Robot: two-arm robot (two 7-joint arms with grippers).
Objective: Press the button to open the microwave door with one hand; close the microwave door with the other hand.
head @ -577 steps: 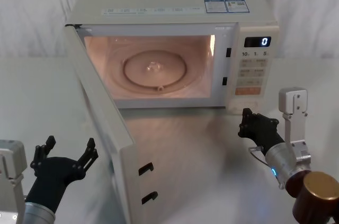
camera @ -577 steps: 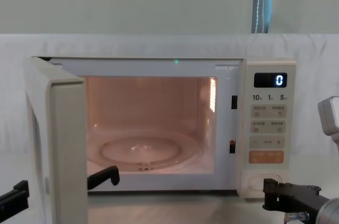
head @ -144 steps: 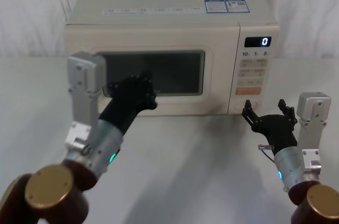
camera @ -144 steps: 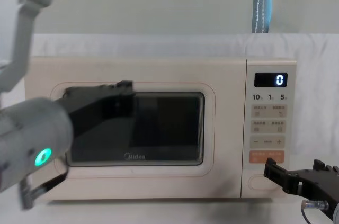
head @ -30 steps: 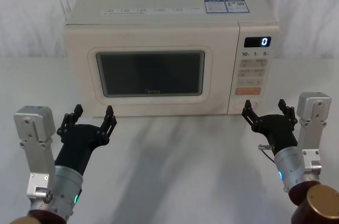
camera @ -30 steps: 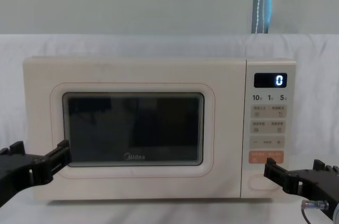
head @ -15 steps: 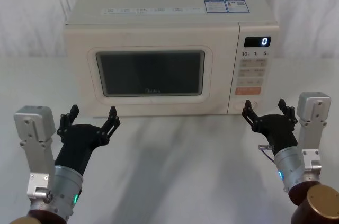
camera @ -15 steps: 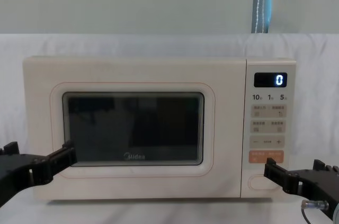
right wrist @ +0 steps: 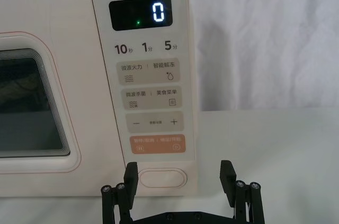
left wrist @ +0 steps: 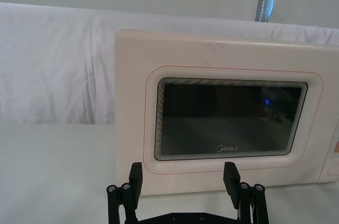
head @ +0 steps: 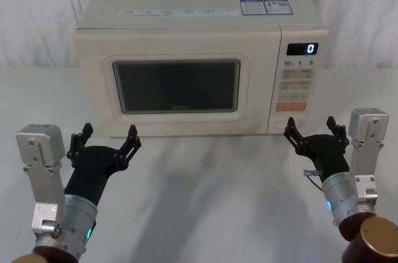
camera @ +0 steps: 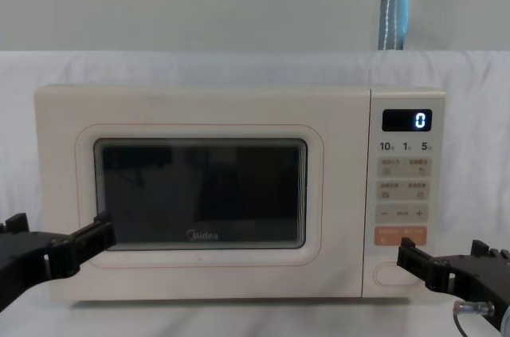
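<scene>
One microwave (head: 202,58), one microwave door (head: 177,86), one button (right wrist: 163,178), two grippers: left gripper (head: 104,140), right gripper (head: 314,131).

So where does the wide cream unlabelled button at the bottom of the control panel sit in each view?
Head view: the button is at the panel's foot, under the orange key.
Chest view: the button is low right, beside the right gripper.
Right wrist view: the button is bottom centre.
Left wrist view: only a cut-off sliver at the right edge, too little to identify.
Shared landmark: the orange key directly above it.

A white cloth (head: 205,194) covers the table and drapes up behind it, with a pale wall (camera: 199,2) above and a blue-grey pole (camera: 394,2) standing at the back.
</scene>
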